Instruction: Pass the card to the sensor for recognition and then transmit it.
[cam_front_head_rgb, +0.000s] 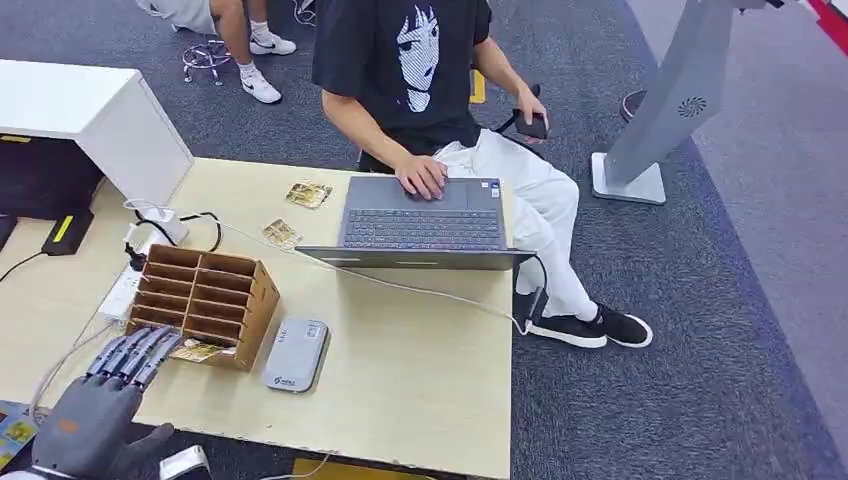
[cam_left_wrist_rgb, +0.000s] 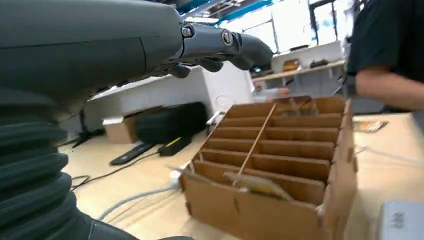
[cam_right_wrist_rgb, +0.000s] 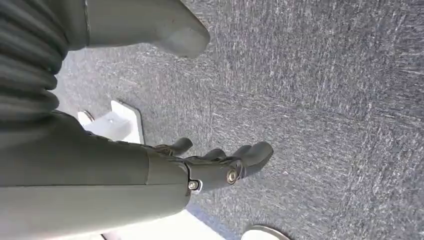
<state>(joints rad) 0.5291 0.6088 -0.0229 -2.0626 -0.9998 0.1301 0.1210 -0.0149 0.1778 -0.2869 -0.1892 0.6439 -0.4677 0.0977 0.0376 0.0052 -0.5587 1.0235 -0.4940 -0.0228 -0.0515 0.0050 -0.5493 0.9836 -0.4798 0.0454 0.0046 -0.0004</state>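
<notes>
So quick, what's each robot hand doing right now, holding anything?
Left hand: open, empty, fingers stretched toward the wooden organizer.
Right hand: open, empty, hanging over carpet.

The tabletop (cam_front_head_rgb: 420, 370) is showing a pale, matt wood-look surface; the slotted organizer (cam_front_head_rgb: 205, 300) is looking like thin brown wooden board, smooth and clean at its cut edges; the sensor (cam_front_head_rgb: 297, 354) is presenting smooth grey plastic with a slight sheen. The left hand (cam_front_head_rgb: 95, 415) is appearing as matt grey plastic with a ribbed rubbery cover; the floor (cam_front_head_rgb: 700, 300) is wearing coarse blue-grey carpet.
</notes>
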